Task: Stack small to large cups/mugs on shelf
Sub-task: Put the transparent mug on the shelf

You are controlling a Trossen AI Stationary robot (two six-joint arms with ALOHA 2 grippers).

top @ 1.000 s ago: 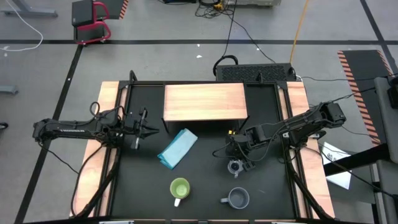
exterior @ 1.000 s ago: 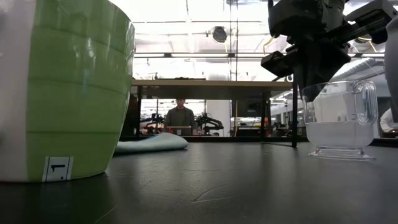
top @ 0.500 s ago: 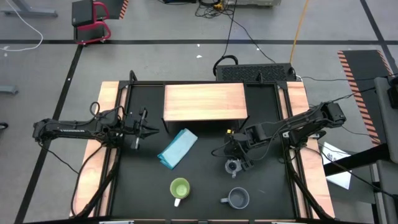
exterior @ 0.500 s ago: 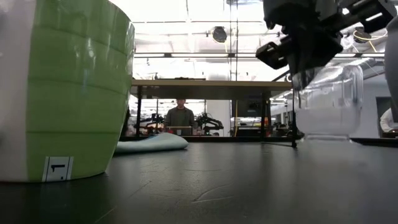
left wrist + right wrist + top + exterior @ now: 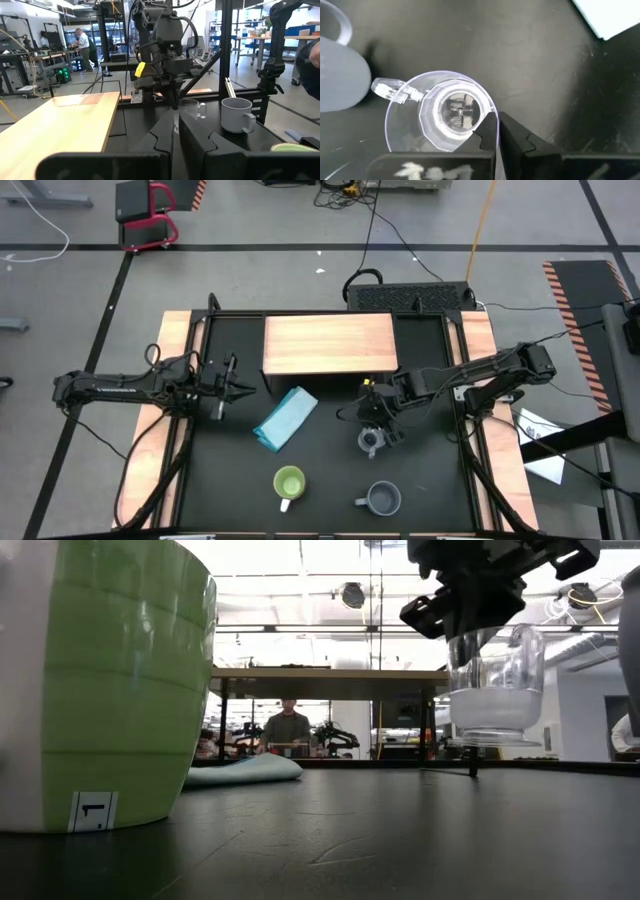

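Hanging clear of the black tabletop (image 5: 330, 480), in front of the shelf (image 5: 330, 345) toward its right end, the small clear glass cup (image 5: 495, 690) is pinched at its rim by the right gripper (image 5: 372, 416), fingers clamped on the thin wall opposite the little handle. It looks light but brittle and slick: smooth moulded glass with a thick faceted base, so a rim pinch could slip or tilt. The shelf is flat, pale, matte wood. Farther in front of it stand the grey-blue mug (image 5: 382, 499), probably glazed ceramic, and the lime-green mug (image 5: 289, 483). The left gripper (image 5: 228, 383) waits off the shelf's left end, fingers together, empty.
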